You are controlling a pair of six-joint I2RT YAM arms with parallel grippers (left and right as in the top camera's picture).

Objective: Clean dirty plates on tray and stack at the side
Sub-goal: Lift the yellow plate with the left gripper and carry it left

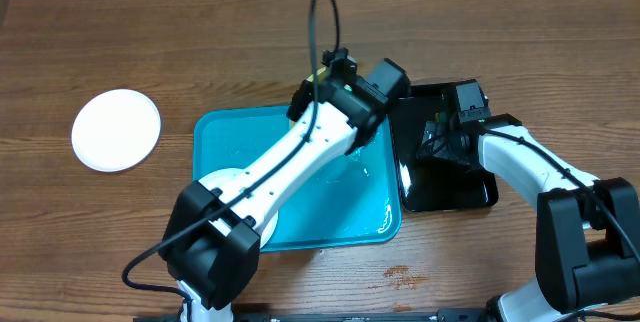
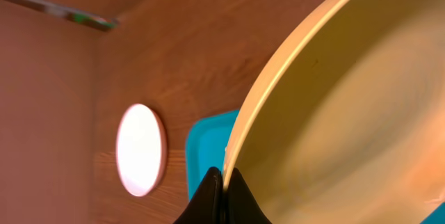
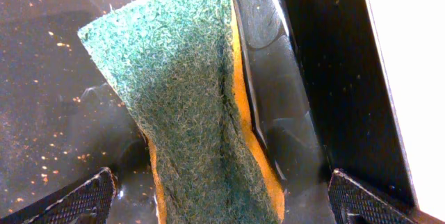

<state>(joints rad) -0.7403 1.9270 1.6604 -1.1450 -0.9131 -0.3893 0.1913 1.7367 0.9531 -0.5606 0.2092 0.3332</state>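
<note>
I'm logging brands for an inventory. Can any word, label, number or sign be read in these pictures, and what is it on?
None: no text can be read in any view.
The white plate, yellow plate and blue tray are plain, with no marks.
The black tray and sponge show no label or print.

Pale yellow-green plate (image 2: 348,113) aslant above turquoise tray (image 1: 370,212) (white plate (image 1: 116,129) well left)

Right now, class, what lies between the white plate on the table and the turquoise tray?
Only bare wooden tabletop separates the white plate from the turquoise tray, shown in the overhead view.
</note>
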